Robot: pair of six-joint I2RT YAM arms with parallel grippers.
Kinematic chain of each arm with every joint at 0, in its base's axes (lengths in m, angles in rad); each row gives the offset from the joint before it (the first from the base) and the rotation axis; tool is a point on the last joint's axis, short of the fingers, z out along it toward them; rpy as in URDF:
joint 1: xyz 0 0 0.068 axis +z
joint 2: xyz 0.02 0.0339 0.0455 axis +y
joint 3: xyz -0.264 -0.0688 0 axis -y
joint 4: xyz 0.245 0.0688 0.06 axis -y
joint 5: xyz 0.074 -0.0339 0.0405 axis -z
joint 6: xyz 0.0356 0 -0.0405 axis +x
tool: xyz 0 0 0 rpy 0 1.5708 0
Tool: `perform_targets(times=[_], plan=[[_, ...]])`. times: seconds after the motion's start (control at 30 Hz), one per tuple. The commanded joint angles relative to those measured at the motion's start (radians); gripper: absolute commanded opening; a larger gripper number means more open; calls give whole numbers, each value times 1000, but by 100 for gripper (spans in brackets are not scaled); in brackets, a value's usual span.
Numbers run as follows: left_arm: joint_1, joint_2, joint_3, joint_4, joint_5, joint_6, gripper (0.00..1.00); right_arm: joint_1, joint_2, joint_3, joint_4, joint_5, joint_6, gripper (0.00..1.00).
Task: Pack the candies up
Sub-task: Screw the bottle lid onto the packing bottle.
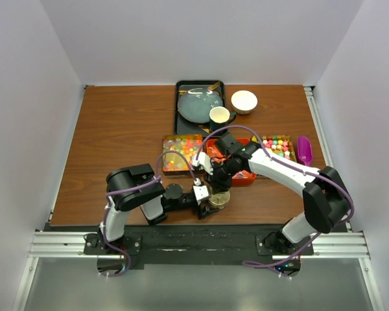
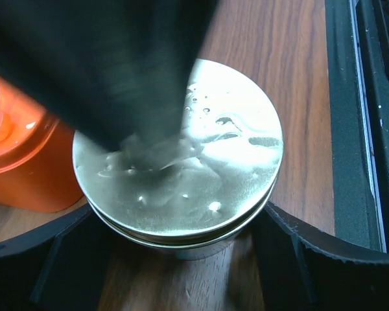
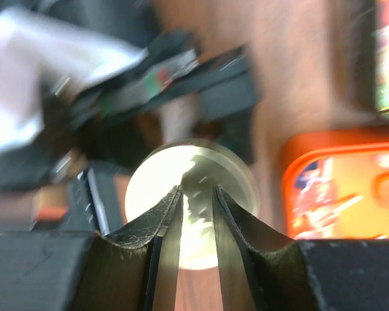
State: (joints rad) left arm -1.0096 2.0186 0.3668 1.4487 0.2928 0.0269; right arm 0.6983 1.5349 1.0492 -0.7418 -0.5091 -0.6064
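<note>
Near the table's near edge, the left pincer is clamping the small jar – its gold lid is sitting between the fingers. The right pincer is hovering just above that lid, jaws narrowed to a slim gap, gripping nothing. The candies are lying in trays across the table's middle – beside an orange tray.

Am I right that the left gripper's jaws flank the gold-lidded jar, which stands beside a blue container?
Not quite: the container beside the jar is orange, not blue, as the left wrist view shows. The left gripper does have one of its jaws on each side of the gold-lidded jar.
</note>
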Motion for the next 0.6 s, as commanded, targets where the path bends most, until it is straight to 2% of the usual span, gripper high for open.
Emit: perform_targets(times=[0.0, 0.2, 0.33, 0.43, 0.47, 0.57], plan=[[-6, 43, -23, 50, -76, 84, 0, 1, 65, -61, 137, 165, 97, 29], [-6, 43, -23, 50, -84, 81, 0, 3, 2, -90, 58, 218, 71, 27], [-4, 40, -26, 49, -96, 84, 0, 0, -114, -146, 12, 239, 66, 28], [-3, 39, -28, 50, -96, 85, 0, -6, -163, -176, 10, 257, 92, 35], [-3, 38, -28, 50, -96, 84, 0, -19, -191, -175, 12, 261, 112, 41], [-1, 35, -28, 44, -86, 84, 0, -43, -213, -154, -16, 284, 119, 49]])
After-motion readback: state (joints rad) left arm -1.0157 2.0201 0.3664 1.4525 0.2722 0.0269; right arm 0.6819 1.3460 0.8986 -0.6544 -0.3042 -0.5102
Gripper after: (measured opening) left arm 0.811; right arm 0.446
